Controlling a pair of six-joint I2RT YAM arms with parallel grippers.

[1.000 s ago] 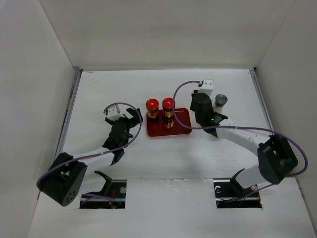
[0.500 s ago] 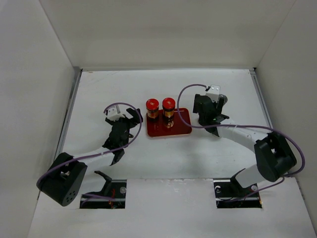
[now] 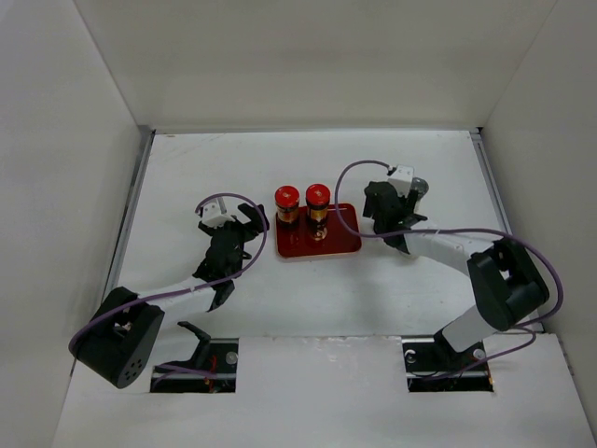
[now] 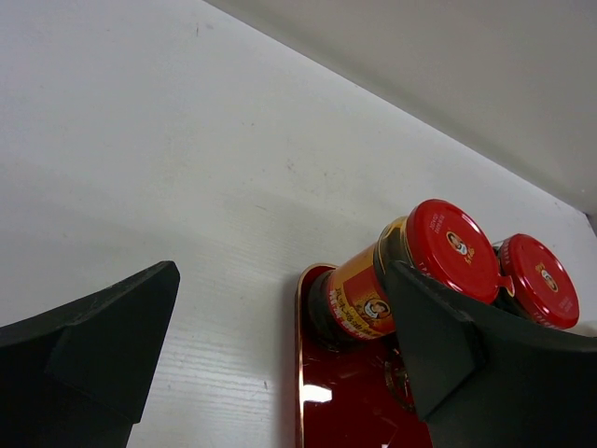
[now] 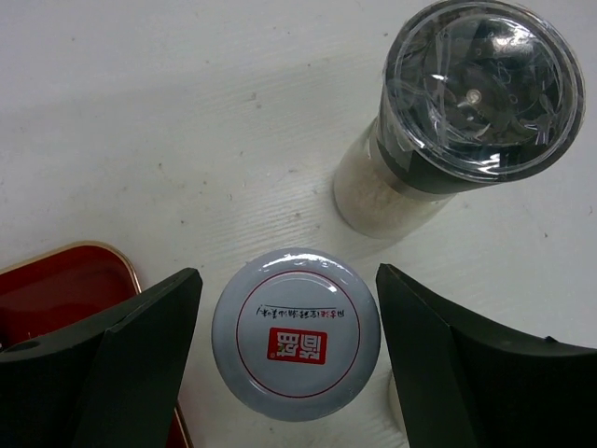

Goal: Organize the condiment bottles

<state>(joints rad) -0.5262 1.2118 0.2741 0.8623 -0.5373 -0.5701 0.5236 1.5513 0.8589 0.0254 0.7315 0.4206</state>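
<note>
Right claw point(image 5: 287, 308) has advanced to straddle the grey-capped jar point(image 5: 296, 334) on the counter point(image 5: 140, 140) beside the red tray point(image 5: 65, 280), jaws wide, empty; jar judged rigid, smooth, light: grip body below cap.

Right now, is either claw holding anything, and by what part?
Nothing is held. The right claw is open around the grey-capped round jar, with gaps on both sides of its cap; the left claw is open and empty.

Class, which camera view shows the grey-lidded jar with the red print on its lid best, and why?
Right wrist: the jar is seen from above, lid print plain, between the open fingers. In top external the right gripper hides it; left wrist misses it.
</note>
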